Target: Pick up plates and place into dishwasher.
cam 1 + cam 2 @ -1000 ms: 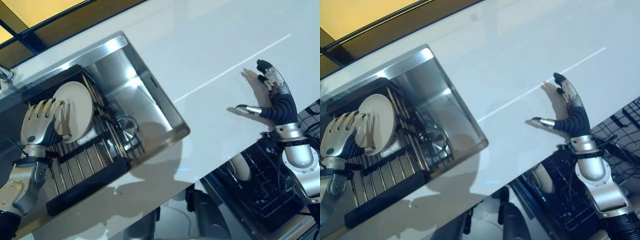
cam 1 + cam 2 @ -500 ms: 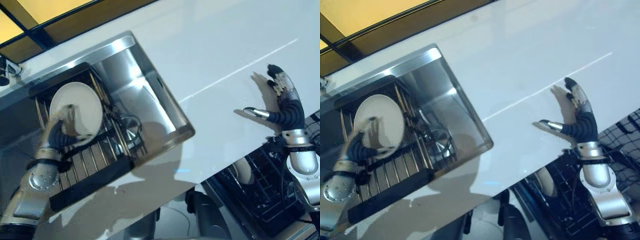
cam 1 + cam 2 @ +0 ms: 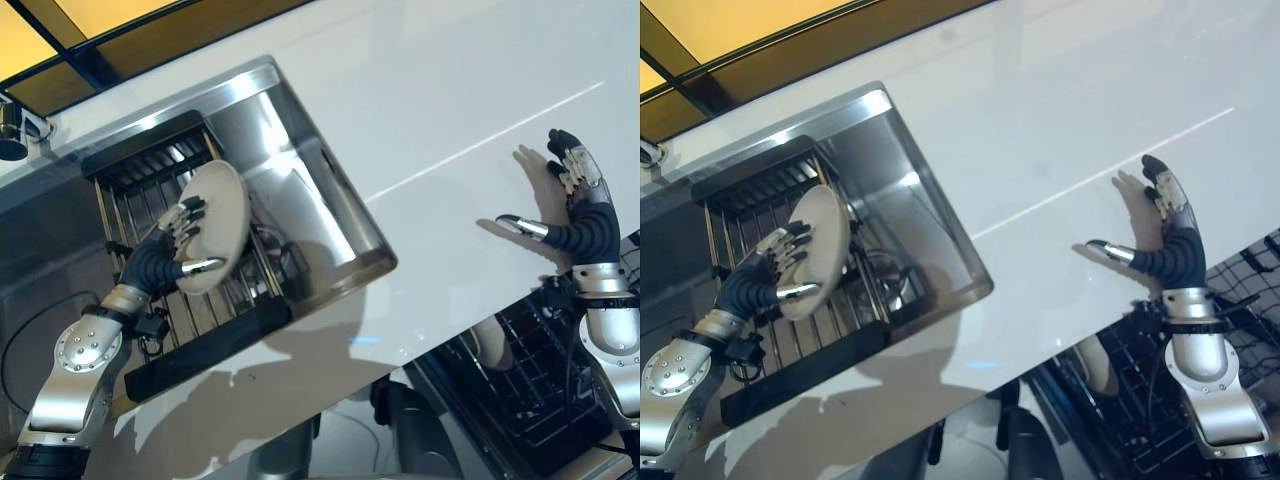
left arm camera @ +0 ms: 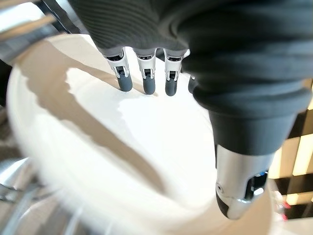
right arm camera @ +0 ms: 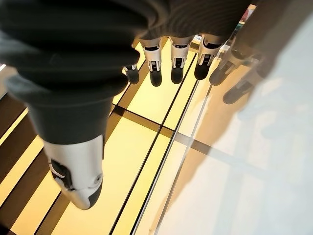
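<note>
A cream plate [image 3: 222,205] is tilted in the wire dish rack [image 3: 140,175] inside the steel sink [image 3: 290,180]. My left hand [image 3: 160,258] is open at it, fingers spread on one face and the thumb near the lower rim. The left wrist view shows the fingers [image 4: 146,78] lying on the plate [image 4: 73,137]. Over the white counter at the right, my right hand [image 3: 580,225] is held open and holds nothing; its straight fingers [image 5: 178,58] show in the right wrist view.
The dishwasher's dark lower rack [image 3: 530,390] sits pulled out at the lower right, below the counter edge, with another pale plate [image 3: 487,340] standing in it. A black strip [image 3: 200,345] borders the sink rack's near side. White counter [image 3: 430,90] spreads between sink and right hand.
My left hand has gone from resting beside the standing plate to being held open at its face, and the plate, still in the rack, has tilted toward the sink's middle. The right hand holds its place.
</note>
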Controlling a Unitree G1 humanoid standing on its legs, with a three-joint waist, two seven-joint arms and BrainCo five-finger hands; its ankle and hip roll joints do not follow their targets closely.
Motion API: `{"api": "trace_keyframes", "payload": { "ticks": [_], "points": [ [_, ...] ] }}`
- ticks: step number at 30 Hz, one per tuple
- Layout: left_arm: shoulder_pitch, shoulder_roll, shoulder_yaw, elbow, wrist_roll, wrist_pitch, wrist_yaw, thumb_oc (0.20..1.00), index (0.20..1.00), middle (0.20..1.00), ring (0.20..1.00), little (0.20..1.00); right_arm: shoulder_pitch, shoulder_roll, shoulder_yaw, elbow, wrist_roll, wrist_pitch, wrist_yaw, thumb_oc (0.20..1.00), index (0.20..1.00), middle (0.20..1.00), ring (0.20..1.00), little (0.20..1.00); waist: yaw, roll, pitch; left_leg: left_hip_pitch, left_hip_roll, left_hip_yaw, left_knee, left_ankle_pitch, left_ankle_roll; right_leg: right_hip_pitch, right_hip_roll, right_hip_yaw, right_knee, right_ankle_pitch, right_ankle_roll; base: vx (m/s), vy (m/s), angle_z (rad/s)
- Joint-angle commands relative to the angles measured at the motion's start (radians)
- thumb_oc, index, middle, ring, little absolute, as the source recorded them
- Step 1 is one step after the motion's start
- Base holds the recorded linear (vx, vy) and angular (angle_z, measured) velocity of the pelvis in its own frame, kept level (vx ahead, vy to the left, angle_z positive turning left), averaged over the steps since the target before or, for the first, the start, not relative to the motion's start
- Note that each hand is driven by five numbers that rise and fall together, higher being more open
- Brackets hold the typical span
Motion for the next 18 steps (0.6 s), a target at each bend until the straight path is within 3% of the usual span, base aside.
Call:
{"api": "trace_keyframes", "payload": {
  "ticks": [1, 8, 10, 12, 18],
  "points": [
    [0.015, 0.036, -0.047, -0.061, -0.015, 0.014, -0.026, 1.000, 1.000, 1.000, 1.000, 1.000, 0.014, -0.006, 0.098, 0.070, -0.012, 0.035, 0.006, 1.000, 1.000, 1.000, 1.000, 1.000, 0.015, -0.019, 0.011, -0.044, -0.081, -0.007, 0.063, -0.046, 0.087, 0.108, -0.009, -0.021, -0.175, 0.044, 0.104, 0.00, 0.000, 0.00],
    [0.043, 0.041, -0.022, -0.057, 0.017, 0.014, -0.017, 1.000, 1.000, 1.000, 1.000, 1.000, 0.039, -0.003, 0.089, 0.079, -0.014, 0.016, 0.000, 1.000, 1.000, 1.000, 1.000, 1.000, 0.020, -0.018, 0.008, -0.043, -0.082, -0.008, 0.055, -0.041, 0.089, 0.110, -0.010, -0.025, -0.181, 0.048, 0.102, 0.00, 0.000, 0.00],
    [0.051, 0.048, -0.015, -0.051, 0.138, 0.013, 0.067, 1.000, 1.000, 1.000, 1.000, 1.000, 0.041, -0.003, 0.091, 0.086, -0.015, 0.005, 0.001, 1.000, 1.000, 1.000, 1.000, 1.000, 0.021, -0.016, 0.007, -0.041, -0.081, -0.007, 0.054, -0.040, 0.088, 0.114, -0.011, -0.028, -0.183, 0.047, 0.101, 0.00, 0.000, 0.00],
    [0.060, 0.077, 0.002, -0.024, 0.329, 0.038, 0.226, 1.000, 1.000, 1.000, 1.000, 1.000, 0.040, -0.009, 0.093, 0.089, -0.008, 0.006, -0.004, 1.000, 1.000, 1.000, 1.000, 1.000, 0.025, -0.014, 0.005, -0.036, -0.082, -0.013, 0.052, -0.038, 0.088, 0.120, -0.012, -0.030, -0.183, 0.044, 0.100, 0.00, 0.000, 0.00],
    [0.136, 0.054, 0.123, 0.030, 0.322, 0.052, 0.295, 1.000, 1.000, 1.000, 1.000, 1.000, 0.076, -0.001, 0.068, 0.071, -0.008, 0.018, 0.001, 1.000, 1.000, 1.000, 1.000, 1.000, 0.040, -0.011, -0.014, -0.031, -0.084, -0.023, 0.048, -0.039, 0.084, 0.128, -0.017, -0.042, -0.182, 0.031, 0.093, 0.00, 0.004, 0.01]
  ]
}}
